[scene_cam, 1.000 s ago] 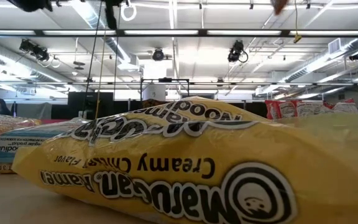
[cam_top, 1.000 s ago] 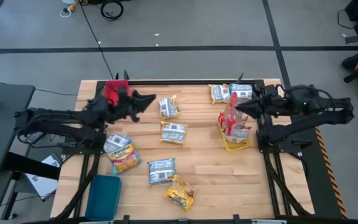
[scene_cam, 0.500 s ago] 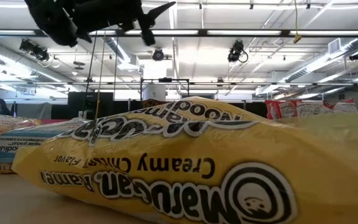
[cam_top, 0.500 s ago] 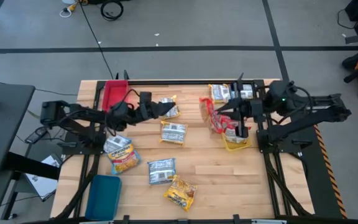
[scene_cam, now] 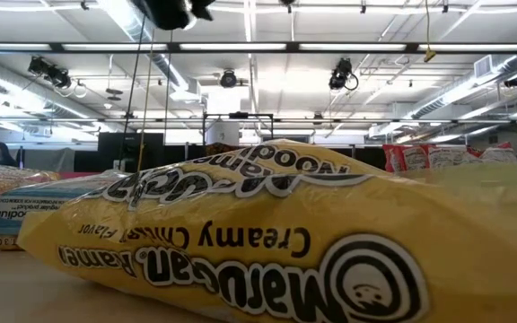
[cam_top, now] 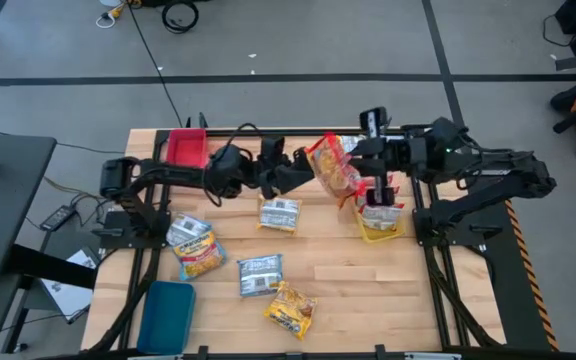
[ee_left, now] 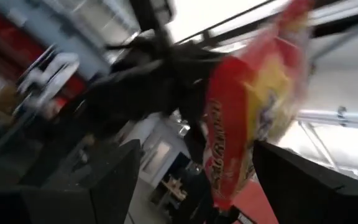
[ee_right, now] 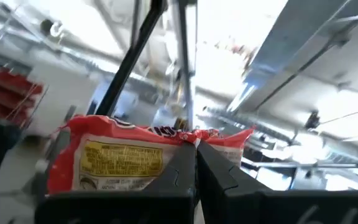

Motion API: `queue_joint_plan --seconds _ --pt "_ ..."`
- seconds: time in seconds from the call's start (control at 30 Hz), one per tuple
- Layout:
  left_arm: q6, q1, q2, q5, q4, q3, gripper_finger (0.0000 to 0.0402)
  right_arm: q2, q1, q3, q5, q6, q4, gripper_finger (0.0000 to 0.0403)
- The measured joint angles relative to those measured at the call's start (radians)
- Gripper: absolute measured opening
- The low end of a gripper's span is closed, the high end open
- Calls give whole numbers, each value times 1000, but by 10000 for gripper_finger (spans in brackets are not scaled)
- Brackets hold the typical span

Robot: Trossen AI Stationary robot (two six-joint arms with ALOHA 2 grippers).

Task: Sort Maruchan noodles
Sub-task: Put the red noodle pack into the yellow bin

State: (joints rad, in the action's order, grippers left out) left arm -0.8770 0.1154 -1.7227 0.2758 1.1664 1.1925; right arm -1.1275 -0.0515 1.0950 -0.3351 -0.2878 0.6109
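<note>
Maruchan noodles are mid-sort, and the packet in hand is a red-edged packet (cam_top: 332,167) pinched at its edge by the right gripper (cam_top: 353,158), whose fingers are pressed together on the wrapper in the right wrist view (ee_right: 148,155) and hold it in the air above the far middle of the table (cam_top: 348,270). The left gripper (cam_top: 298,174) is just beside it, its fingers (ee_left: 114,186) spread wide either side of the packet (ee_left: 247,124), not yet gripping. This looks like a handover from right arm to left. Next the left fingers need to pinch the packet before the right lets go, then carry it toward the red tray (cam_top: 186,148) at the far left. Other packets lie loose across the table, some in the yellow tray (cam_top: 378,232), and the blue tray (cam_top: 166,315) sits near left
</note>
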Motion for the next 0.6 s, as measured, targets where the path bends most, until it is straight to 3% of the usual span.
queue_joint_plan --seconds 0.17,0.37,0.6 --pt "51 0 -28 58 143 70 314 24 -3 0 67 4 10 7" --pt "52 0 -30 100 122 117 314 32 -2 0 137 -2 6 7" --pt "161 0 -30 -17 8 151 313 6 -2 1 159 -3 -40 7"
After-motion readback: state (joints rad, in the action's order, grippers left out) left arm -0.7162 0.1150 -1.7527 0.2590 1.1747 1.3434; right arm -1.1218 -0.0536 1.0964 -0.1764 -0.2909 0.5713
